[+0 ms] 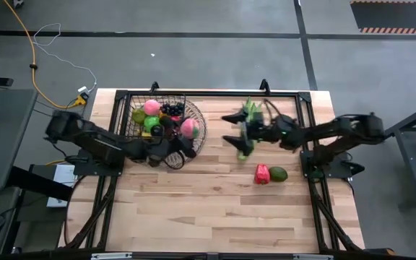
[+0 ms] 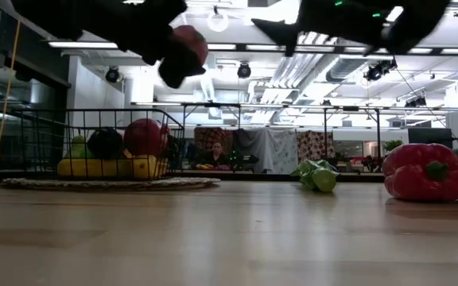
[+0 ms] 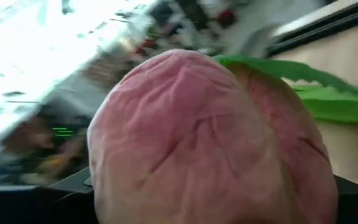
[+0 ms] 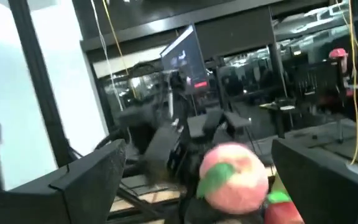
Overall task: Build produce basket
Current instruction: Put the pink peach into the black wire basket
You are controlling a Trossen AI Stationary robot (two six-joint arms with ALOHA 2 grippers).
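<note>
High view straight down over whole bench [image 1: 215,209]. Low view at bench-top height, level, facing room. Left wrist view pressed close on peach [image 3: 210,143]. Right wrist view faces left arm, sees same peach [image 4: 234,175] farther off.

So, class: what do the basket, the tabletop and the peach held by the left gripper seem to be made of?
Basket: thin black wire, probably coated metal, since you see through its grid.
Tabletop: pale wood planks with visible seams and grain, smooth satin finish.
Peach: matte pink skin with creases and a green leaf, likely soft foam or rubber; left gripper holds it.
</note>
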